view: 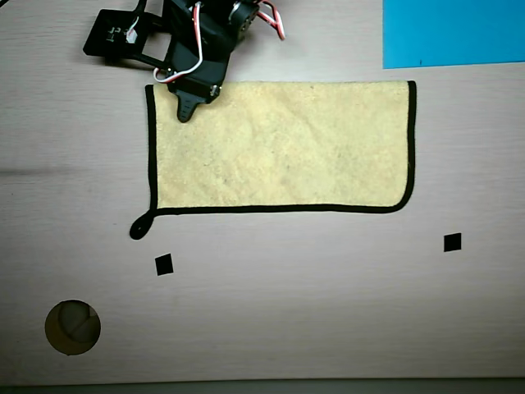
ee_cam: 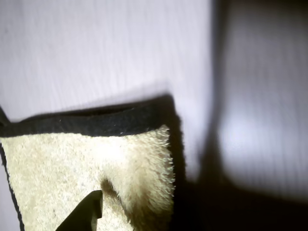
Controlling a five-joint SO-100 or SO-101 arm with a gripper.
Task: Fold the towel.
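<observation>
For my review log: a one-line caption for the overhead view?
Gripper over the flat yellow towel's upper-left corner, blue sheet beyond.

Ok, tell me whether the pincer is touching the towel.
Touching. In the wrist view a dark pincer finger presses a shadowed dent into the towel pile; overhead shows it over the towel's upper left corner.

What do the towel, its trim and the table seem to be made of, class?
Towel: soft pile fabric, probably microfibre or terry; fuzzy fibres show in the wrist view.
Trim: black woven-looking binding, matte.
Table: pale wood-grain surface, possibly laminate; faint streaks, smooth finish.
</observation>
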